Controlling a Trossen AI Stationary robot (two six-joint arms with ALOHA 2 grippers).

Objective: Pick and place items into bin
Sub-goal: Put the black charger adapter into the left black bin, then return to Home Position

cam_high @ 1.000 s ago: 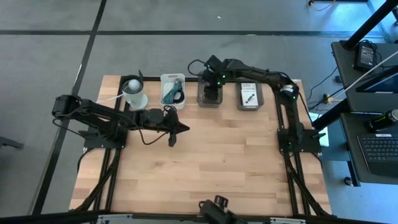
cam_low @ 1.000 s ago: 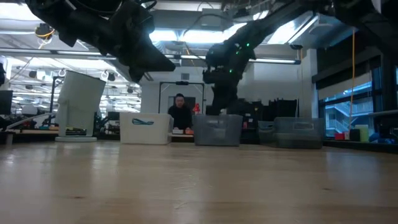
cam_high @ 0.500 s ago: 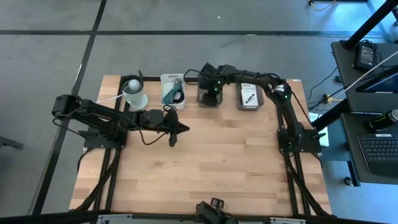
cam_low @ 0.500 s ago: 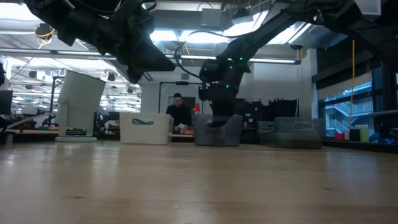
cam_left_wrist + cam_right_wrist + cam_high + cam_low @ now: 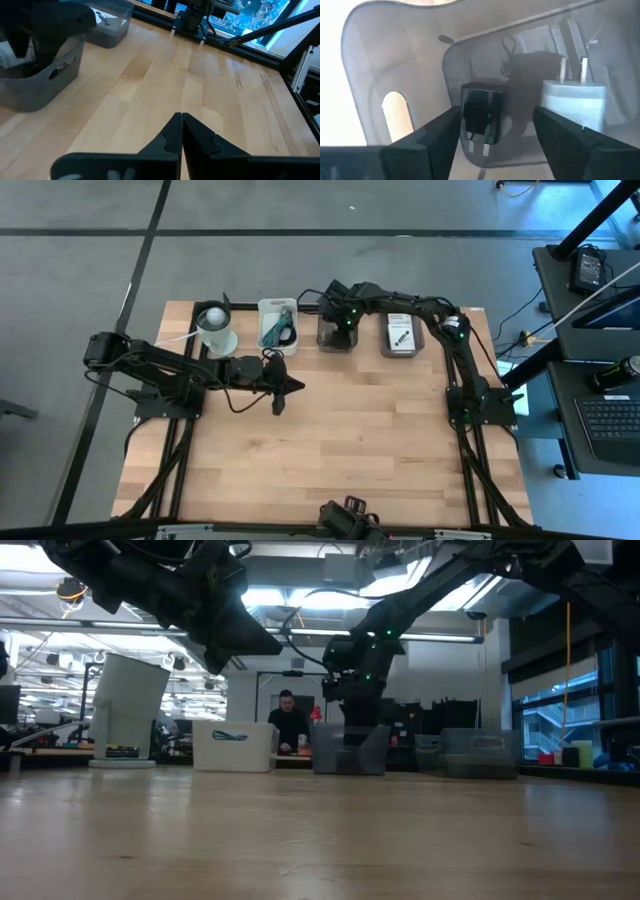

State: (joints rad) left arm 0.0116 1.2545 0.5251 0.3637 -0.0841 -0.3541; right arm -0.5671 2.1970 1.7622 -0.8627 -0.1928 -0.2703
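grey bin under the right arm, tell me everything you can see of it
The grey bin is a translucent plastic tub with handle cutouts, standing upright at the table's far edge between a white bin and another grey bin. Inside lie a black plug adapter and a white one. The right end effector, open, reaches into it.

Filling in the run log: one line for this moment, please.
right gripper: open, inside grey bin, over black charger | left gripper: shut, empty, waiting above table
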